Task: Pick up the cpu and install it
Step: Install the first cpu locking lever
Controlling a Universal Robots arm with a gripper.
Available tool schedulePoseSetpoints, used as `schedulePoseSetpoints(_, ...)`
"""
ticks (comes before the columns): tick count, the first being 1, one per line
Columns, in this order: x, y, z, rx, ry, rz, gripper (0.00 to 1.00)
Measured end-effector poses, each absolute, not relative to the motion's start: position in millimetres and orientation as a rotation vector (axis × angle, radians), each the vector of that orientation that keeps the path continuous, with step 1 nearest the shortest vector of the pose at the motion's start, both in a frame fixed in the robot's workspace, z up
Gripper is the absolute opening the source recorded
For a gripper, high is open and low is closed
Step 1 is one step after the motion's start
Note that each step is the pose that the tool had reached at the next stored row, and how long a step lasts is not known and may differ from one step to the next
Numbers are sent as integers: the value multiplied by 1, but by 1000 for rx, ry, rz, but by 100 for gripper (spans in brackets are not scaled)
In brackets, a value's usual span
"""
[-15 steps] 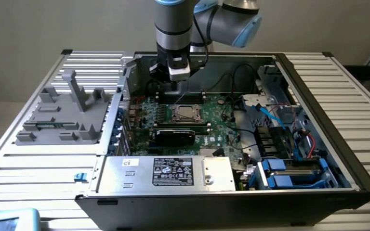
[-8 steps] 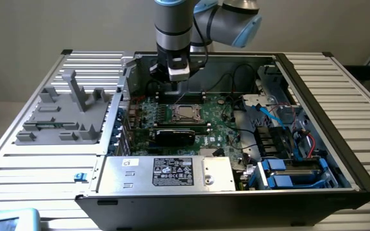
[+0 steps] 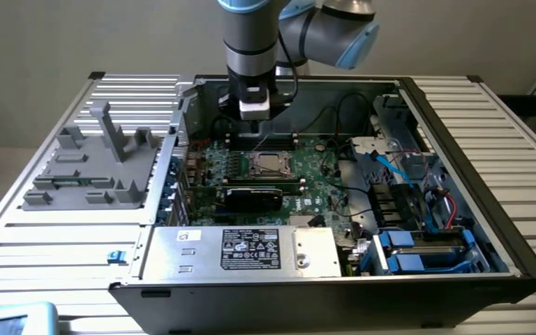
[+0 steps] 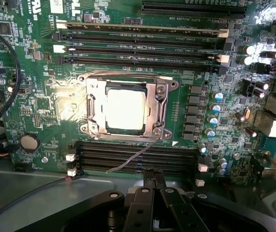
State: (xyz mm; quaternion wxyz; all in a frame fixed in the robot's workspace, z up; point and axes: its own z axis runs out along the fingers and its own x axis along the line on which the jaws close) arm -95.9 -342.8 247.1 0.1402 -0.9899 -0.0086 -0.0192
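- the flat square silver-grey metal-topped cpu lies flat inside the silver metal socket frame, mid green motherboard
- in the exterior view the cpu is in the middle of the open black computer case, just behind the black graphics card
- the black fingers are clenched together with nothing between them, not grasping the cpu
- they hang over the black memory slots beside the socket, clear of the chip; the socket's thin grey latch lever sticks out across those slots
- the grey-and-blue robot arm reaches down from above, with the fingers above the board on the far side of the socket
- step, as i judge it: the cpu looks seated in its socket and the pick-and-place part looks done; the frame is not latched yet
- whatever follows calls for staying square over the socket, gentle contact on the chip top, and pressing down the latch lever and avoiding the slot clips
- a grey plastic fixture sits on the ribbed metal counter at the exterior view's left
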Motion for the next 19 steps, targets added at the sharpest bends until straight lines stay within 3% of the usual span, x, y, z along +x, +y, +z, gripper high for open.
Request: schedulePoseSetpoints(19, -107, -343, 224, -2846, 100, -91, 11)
